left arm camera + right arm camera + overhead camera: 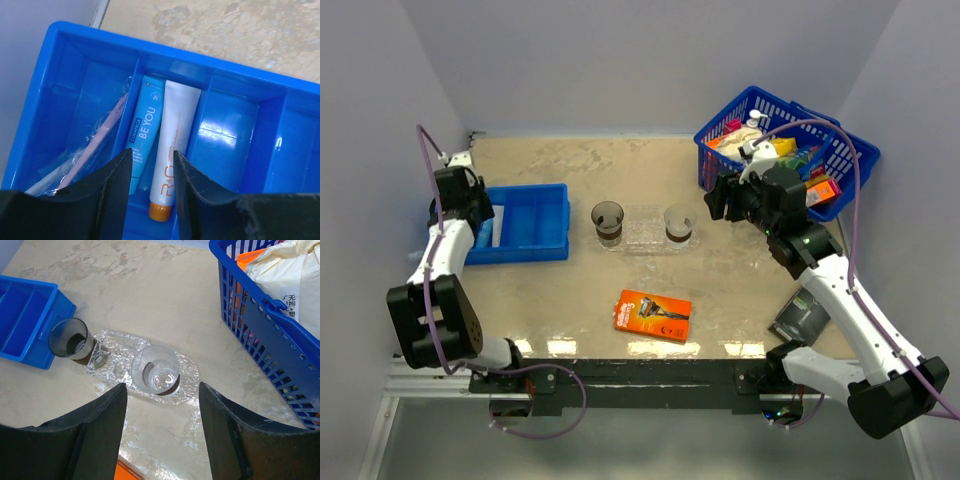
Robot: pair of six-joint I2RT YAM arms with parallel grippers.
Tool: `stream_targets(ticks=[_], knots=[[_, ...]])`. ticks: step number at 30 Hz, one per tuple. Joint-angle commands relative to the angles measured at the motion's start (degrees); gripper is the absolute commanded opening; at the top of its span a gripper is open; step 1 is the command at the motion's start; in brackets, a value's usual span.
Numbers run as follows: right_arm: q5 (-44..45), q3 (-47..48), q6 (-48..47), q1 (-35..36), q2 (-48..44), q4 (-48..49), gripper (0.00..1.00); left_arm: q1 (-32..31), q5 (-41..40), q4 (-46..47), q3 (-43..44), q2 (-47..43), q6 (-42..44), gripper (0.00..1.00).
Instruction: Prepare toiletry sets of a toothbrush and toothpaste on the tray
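Note:
The clear tray lies mid-table with two cups on it, a darker one and a clearer one; it also shows in the right wrist view. My left gripper is open and empty above the blue bin's left compartment. In that bin lie a blue toothpaste tube, a white toothpaste tube with an orange cap, and a wrapped pink toothbrush. In the top view the left gripper hovers over the bin's left end. My right gripper is open and empty, above and right of the tray.
An orange razor pack lies near the front edge. The blue wire basket full of packets stands at the back right, close to my right arm. A dark flat object lies by the right arm's base. Both cups look empty.

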Motion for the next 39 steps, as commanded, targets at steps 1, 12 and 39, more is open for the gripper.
stream_targets(ticks=[1, 12, 39], knots=[[-2.57, 0.61, -2.77, -0.08, 0.27, 0.96, 0.63, 0.95, 2.68, 1.48, 2.49, 2.37, 0.89, 0.42], [-4.07, -0.54, -2.15, -0.08, 0.01, 1.4, 0.63, 1.47, 6.82, -3.35, 14.26, 18.81, 2.03, 0.4], [-7.94, -1.59, 2.6, 0.0, 1.23, 4.04, 0.61, 3.32, 10.16, -2.91, 15.67, 28.21, 1.77, 0.4]])
